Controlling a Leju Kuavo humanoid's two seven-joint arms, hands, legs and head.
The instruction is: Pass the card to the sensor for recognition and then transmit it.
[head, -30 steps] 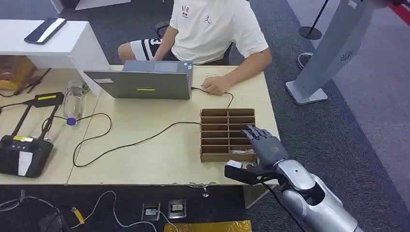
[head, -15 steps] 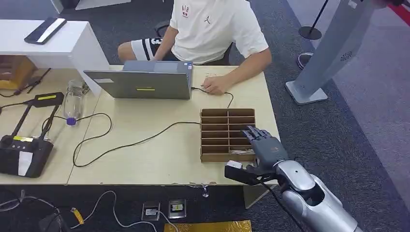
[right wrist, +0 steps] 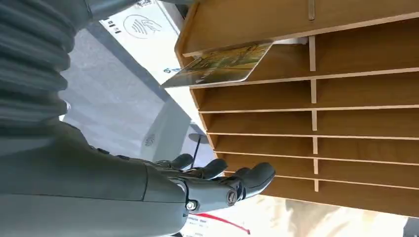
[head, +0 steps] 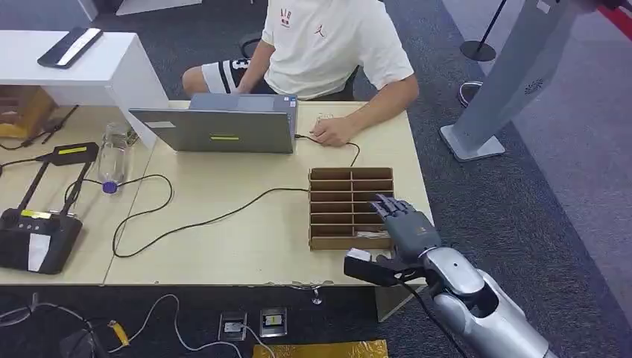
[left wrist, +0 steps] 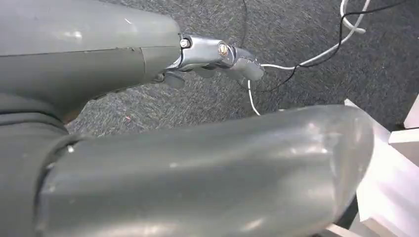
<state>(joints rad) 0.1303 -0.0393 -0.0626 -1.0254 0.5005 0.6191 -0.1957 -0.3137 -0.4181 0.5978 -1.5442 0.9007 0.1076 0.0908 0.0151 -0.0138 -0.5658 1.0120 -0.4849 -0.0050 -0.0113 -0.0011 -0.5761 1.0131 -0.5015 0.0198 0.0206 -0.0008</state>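
One glossy card (right wrist: 217, 65), slatted wooden rack (right wrist: 316, 113), empty right hand (head: 402, 231)

From high on my body my head camera looks forward and down over the table (head: 246, 246) and my right hand (head: 406, 227). My right wrist camera sits close behind that hand (right wrist: 217, 180), turned sideways, facing the wooden rack (right wrist: 316, 94), which my head view shares (head: 350, 205). My left wrist camera looks down at carpet (left wrist: 296, 44).

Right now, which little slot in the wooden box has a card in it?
The end slot nearest the robot, on the right hand's side of the box. A card pokes out of it; the other slots look bare.
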